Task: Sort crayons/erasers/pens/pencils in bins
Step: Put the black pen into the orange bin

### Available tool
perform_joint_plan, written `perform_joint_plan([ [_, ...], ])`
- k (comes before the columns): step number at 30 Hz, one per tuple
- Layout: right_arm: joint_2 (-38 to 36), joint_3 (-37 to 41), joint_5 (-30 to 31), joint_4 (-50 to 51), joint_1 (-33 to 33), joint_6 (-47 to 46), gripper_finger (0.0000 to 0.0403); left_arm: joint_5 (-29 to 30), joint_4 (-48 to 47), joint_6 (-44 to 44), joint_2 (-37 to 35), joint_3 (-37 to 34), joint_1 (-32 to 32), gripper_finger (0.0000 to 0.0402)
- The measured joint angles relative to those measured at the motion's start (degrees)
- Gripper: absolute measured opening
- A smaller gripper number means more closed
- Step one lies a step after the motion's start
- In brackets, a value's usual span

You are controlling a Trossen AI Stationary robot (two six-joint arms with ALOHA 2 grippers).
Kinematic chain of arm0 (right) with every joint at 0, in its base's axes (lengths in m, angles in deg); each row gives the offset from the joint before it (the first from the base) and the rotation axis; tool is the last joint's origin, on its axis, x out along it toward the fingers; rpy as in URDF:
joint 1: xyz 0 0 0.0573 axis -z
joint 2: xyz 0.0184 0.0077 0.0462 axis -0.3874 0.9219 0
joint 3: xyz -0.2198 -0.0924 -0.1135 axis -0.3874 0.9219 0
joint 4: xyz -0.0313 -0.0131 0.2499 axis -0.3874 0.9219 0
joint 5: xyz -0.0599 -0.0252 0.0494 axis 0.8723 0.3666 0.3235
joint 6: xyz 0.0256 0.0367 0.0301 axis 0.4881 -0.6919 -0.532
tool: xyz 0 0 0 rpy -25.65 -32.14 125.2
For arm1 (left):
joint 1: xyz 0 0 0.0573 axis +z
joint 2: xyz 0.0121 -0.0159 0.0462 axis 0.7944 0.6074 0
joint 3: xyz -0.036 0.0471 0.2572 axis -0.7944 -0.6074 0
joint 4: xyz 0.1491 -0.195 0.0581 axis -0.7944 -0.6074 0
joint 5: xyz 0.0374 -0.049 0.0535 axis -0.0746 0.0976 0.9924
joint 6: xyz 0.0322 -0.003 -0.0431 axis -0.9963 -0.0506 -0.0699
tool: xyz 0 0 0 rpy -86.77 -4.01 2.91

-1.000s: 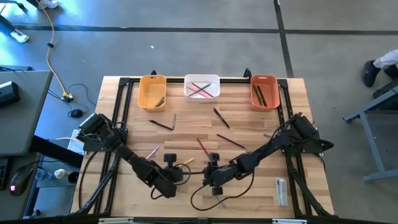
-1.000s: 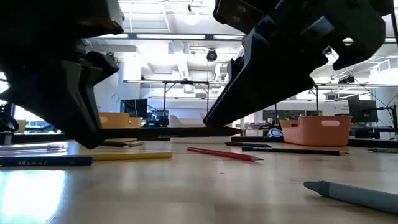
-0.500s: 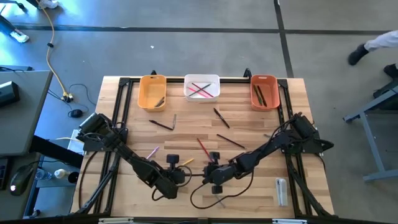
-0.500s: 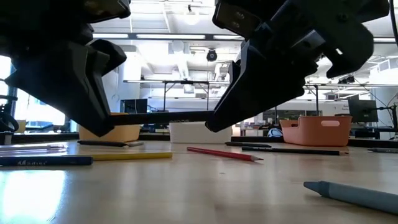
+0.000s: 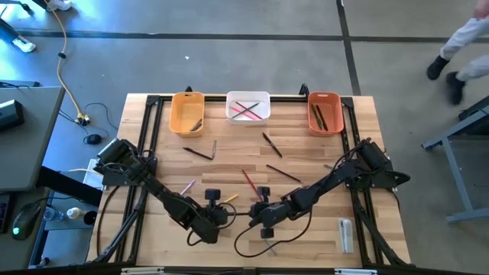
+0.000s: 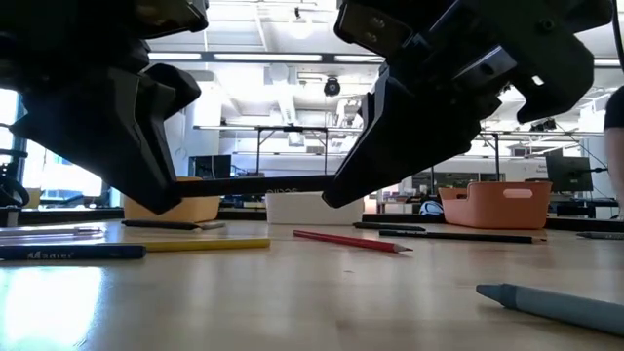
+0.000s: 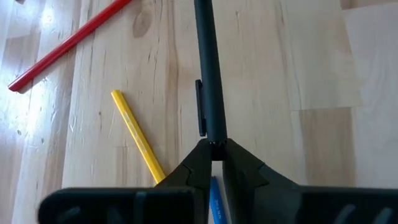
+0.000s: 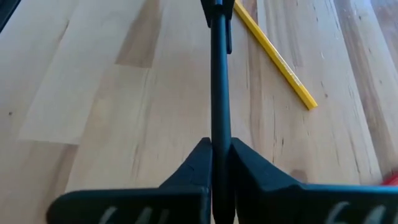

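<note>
low view: slim black plastic pen (image 6: pixel 258 181) hangs in the air between both claws, well in front of the white rectangular plastic bin (image 5: pixel 248 94). left gripper (image 7: pixel 211 144) pinches one end. right gripper (image 8: pixel 217 144), wide a moment ago, now clamps the other end. likely a handover, pen not binned yet. yellow-orange plastic bin (image 5: pixel 187 95) left of white: one dark stick. white: pink, red, green pencils (image 5: pixel 246 109). red-orange plastic bin (image 5: pixel 324 95) right of white: dark pens (image 5: pixel 318 116).

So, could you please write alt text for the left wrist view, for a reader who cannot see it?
The left claw is shut on one end of a slim black pen, which reaches away from it above the wooden table. A yellow pencil lies on the wood beside the pen, and a red pencil lies farther off.
</note>
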Motion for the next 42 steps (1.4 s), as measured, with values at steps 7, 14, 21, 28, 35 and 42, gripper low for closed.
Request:
perform_joint_plan([
  [7,0.0,0.0,0.1,0.5,0.0,0.7,0.0014,-0.8,-4.6,0.1,-1.8,0.7,0.0,0.0078],
  [14,-2.2,-0.2,0.8,4.7,0.4,0.6,0.0014,4.4,-10.8,1.5,-8.5,2.1,-1.6,0.0126],
  [21,-3.6,-0.1,4.1,12.2,1.6,-0.8,0.0016,12.2,-8.0,3.4,-16.0,-3.9,-4.3,0.0133],
  [28,-3.9,1.8,7.1,17.6,7.4,-4.5,0.0016,13.4,10.3,-0.2,-24.0,-19.0,-3.3,0.0107],
  [35,-9.1,6.4,7.1,20.1,15.9,-3.8,0.0016,9.3,40.4,-12.7,-29.9,-34.1,4.2,0.0057],
  [42,-22.0,13.0,8.6,21.2,22.9,-3.9,0.0016,-1.8,65.2,-21.8,-31.0,-42.4,15.0,0.0005],
])
